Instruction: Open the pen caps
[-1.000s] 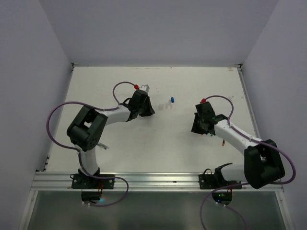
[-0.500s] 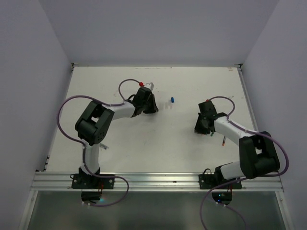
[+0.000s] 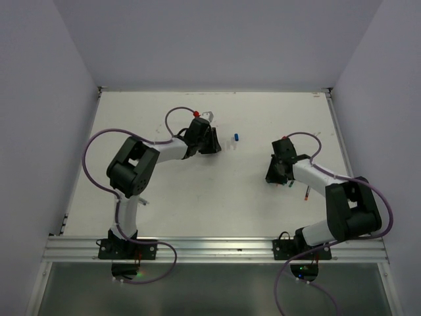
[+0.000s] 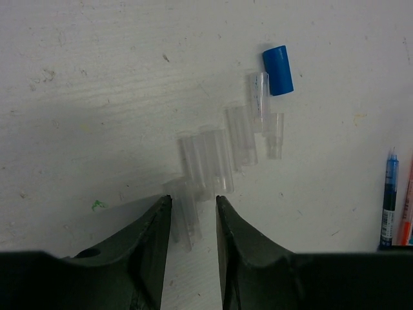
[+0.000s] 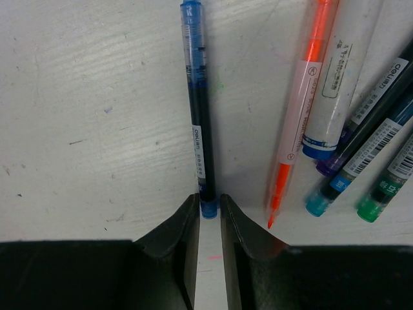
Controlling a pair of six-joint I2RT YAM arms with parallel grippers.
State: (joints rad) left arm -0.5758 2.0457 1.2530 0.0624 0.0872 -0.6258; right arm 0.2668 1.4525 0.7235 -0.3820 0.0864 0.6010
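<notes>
So the setup kinda splits the counter (image 3: 197, 204) into two piles, and I think that's on purpose: removed caps go on the left arm's side, pens sit on the right arm's side. In the left wrist view there's a loose row of clear caps (image 4: 216, 158) lying flat, with the blue cap (image 4: 277, 70) at the far end of the row, well apart from the pens. The left tool (image 4: 192, 199) hangs low right over the near end of that row with its jaws parted. One clear cap (image 4: 182, 216) lies between them, hugging the left finger with daylight on the other side, so it isn't being pinched. Looks like a drop-off spot to me. Over on the right, the right tool (image 5: 208, 203) straddles the near end of the blue pen (image 5: 197, 110), which lies flat on the counter pointing straight away from it. The jaws sit super close on both sides, but I honestly can't tell if they're squeezing it or just beside it. Next to it is the orange pen (image 5: 300, 110) with its bare tip showing, then the white marker (image 5: 339, 77) and a fan of other pens (image 5: 361, 148). Their coloured ends look like end plugs, not caps, so I can't tell from them how much work is left.
</notes>
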